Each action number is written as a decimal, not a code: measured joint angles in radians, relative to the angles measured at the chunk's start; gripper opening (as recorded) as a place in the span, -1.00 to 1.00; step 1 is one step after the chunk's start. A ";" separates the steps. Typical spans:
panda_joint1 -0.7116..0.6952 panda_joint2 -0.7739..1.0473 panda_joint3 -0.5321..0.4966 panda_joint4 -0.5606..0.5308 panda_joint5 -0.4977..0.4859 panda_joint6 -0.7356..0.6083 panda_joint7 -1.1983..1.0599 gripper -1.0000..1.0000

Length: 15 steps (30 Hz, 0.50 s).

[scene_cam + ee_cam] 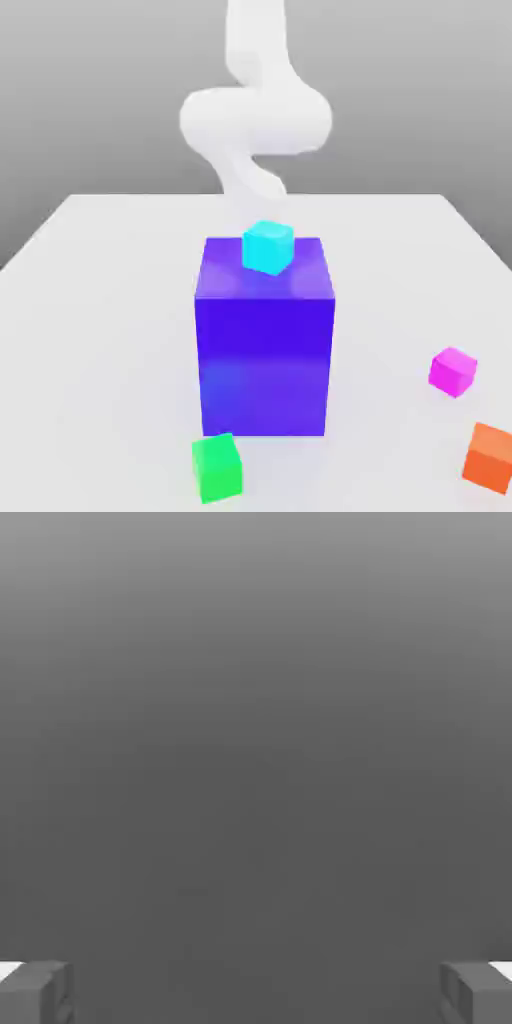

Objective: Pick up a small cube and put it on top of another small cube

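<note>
My tool (256, 992) stands with its fingers (35, 992) wide apart and nothing between them; in the hand view the two grey fingertips sit at opposite edges with plain grey in the gap. In the exterior view my white arm (255, 115) rises behind the big blue-violet block (264, 340), which stands in the middle of the pale surface (100, 300). A cyan cube (267, 247) rests on top of that block, near its far edge. The small magenta cube (453, 372) lies on the surface toward the exterior view's right, well apart from the block. Just nearer the camera than it, the orange cube (489, 457) sits at the right edge. The green cube (217, 467) lies on the surface just in front of the block's near left corner.
</note>
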 joint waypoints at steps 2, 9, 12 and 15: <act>0.031 0.077 0.035 -0.035 0.008 0.044 0.005 0.00; 0.128 0.327 0.170 -0.148 0.021 0.190 0.031 0.00; 0.169 0.435 0.230 -0.197 0.011 0.252 0.052 0.00; 0.209 0.545 0.289 -0.246 -0.012 0.314 0.084 0.00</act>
